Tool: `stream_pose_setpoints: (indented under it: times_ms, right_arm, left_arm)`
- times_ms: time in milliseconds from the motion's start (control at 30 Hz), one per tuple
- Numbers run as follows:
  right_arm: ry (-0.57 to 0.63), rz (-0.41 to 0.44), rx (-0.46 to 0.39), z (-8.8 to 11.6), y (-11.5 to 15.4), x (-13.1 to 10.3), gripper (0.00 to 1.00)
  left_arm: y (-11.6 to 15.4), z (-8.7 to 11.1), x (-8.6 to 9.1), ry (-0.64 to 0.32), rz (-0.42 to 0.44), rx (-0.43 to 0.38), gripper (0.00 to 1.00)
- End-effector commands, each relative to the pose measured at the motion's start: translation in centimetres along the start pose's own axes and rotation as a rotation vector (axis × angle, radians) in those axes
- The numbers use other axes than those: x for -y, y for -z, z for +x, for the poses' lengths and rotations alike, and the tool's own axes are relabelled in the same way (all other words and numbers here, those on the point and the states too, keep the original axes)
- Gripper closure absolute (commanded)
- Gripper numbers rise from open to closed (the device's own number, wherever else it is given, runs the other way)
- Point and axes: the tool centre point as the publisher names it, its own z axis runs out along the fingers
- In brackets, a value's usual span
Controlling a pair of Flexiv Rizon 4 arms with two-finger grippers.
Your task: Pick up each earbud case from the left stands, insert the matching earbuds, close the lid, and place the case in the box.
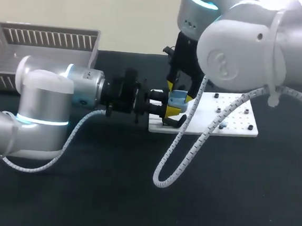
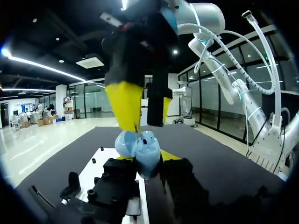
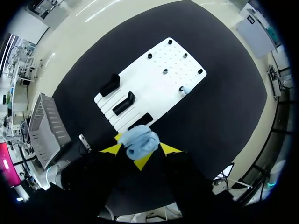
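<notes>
Left gripper (image 2: 147,157) clamps the blue earbud case (image 2: 145,148); my right gripper (image 3: 141,149) is just above it, its grip I cannot tell.

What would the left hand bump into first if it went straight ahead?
Probably the right hand, which hangs just ahead of the left hand, over the blue earbud case the left hand grips. Depth is hard to judge.
</notes>
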Motion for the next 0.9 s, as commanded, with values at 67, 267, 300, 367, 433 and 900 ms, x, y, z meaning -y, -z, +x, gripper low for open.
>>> stream_pose_setpoints:
  times_ms: [67, 267, 300, 367, 433, 900]
  right_arm:
    - [0.031, -0.101, -0.021, 1.2, 1.8, 2.9, 0.58]
    - [0.136, -0.161, -0.003, 1.2, 3.1, 5.3, 0.48]
    - [0.144, -0.169, -0.004, 1.1, 3.2, 5.6, 0.47]
    - [0.161, -0.168, 0.018, 1.0, 3.4, 6.2, 0.47]
    - [0.172, -0.163, 0.023, 0.7, 3.4, 6.9, 0.39]
    - [0.222, -0.034, 0.128, -2.3, 0.3, 9.2, 0.49]
  left_arm:
    - [0.0, 0.0, 0.1, -0.002, -0.007, 0.0, 1.0]
    - [0.0, 0.0, 0.1, -0.002, -0.007, 0.0, 1.0]
    - [0.0, 0.0, 0.1, -0.002, -0.007, 0.0, 1.0]
    - [0.0, 0.0, 0.1, -0.002, -0.007, 0.0, 1.0]
    - [0.0, 0.0, 0.1, -0.002, -0.007, 0.0, 1.0]
    - [0.0, 0.0, 0.1, -0.002, -0.007, 0.0, 1.0]
